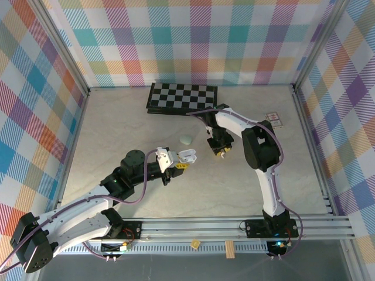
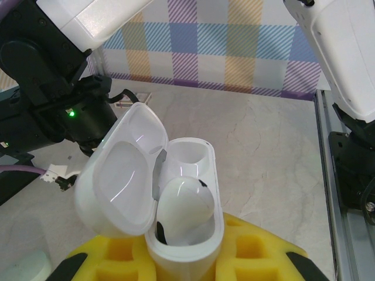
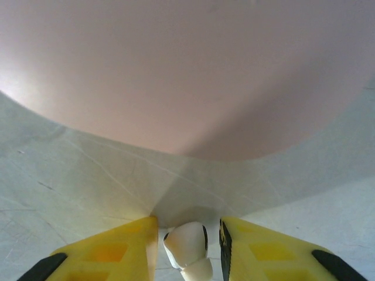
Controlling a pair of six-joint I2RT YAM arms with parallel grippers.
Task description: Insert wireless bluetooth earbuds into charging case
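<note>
1. We take the chessboard [image 1: 181, 98] as landmark; it lies flat at the far side of the table [image 1: 117, 129].
2. Left gripper [image 1: 180, 164]: clenched on the white charging case [image 2: 193, 161], on the near side of the chessboard and well apart from it.
3. The case's lid [image 2: 117, 181] is swung open to the left in the left wrist view. The near slot holds a seated earbud [image 2: 184, 208], white; the far slot is bare.
4. Right gripper [image 1: 218, 152]: down at the table, near side of the chessboard, near its right corner.
5. Right wrist view: a loose earbud [image 3: 187, 243], white, sits between the yellow fingers [image 3: 111, 257]. Thin gaps show either side, so it is not gripped yet.
6. A pink rounded surface [image 3: 187, 70] sits blurred just beyond that earbud; we cannot tell what it is.
7. A mint pebble shape [image 1: 186, 139] lies between the chessboard and the case.
</note>
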